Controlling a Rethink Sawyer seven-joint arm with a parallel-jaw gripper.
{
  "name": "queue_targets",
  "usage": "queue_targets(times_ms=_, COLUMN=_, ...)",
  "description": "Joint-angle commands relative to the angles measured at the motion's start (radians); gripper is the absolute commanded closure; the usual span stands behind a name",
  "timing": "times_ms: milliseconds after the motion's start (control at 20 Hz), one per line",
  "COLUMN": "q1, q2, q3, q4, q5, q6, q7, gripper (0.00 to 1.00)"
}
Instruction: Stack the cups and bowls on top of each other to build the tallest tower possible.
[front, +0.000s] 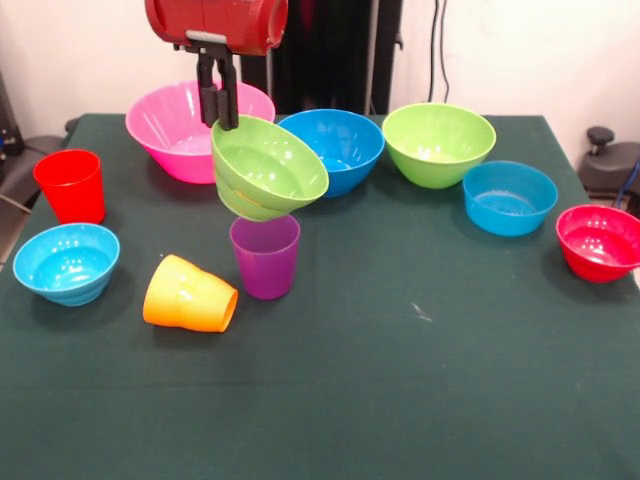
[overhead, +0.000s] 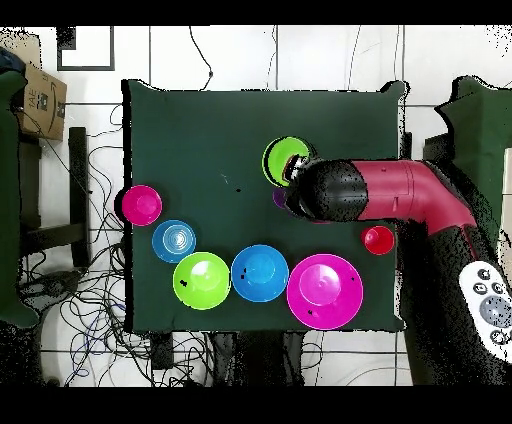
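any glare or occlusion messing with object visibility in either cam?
Front view: soft glare on the glossy bowls only; the gripper pinches the rim of the tilted small lime green plastic bowl, which covers part of the purple plastic cup's rim. Overhead view: the red and black arm hides nearly all of the purple cup and the orange cup entirely.

End effector (front: 218, 112) grips tilted small green bowl (front: 270, 167), held clear of purple cup (front: 265, 257).
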Motion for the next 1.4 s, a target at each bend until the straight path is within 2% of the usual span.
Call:
queue_targets(times_ms=50, q1=0.006, q2=0.007, q3=0.036, q4=0.069, q5=-0.044, q6=0.065, q7=-0.214, gripper=1.0)
queue_targets(times_ms=150, q1=0.01, q2=0.011, q3=0.032, q4=0.076, q5=-0.059, q6=0.026, q7=-0.196, gripper=1.0)
queue_targets(times_ms=1200, q1=0.004, q2=0.019, q3=0.046, q4=0.097, q5=-0.084, q6=-0.013, q7=-0.204, gripper=1.0)
queue_targets(times_ms=1400, q1=0.01, q2=0.044, q3=0.038, q4=0.114, q5=-0.109, q6=-0.055, q7=-0.184, gripper=1.0)
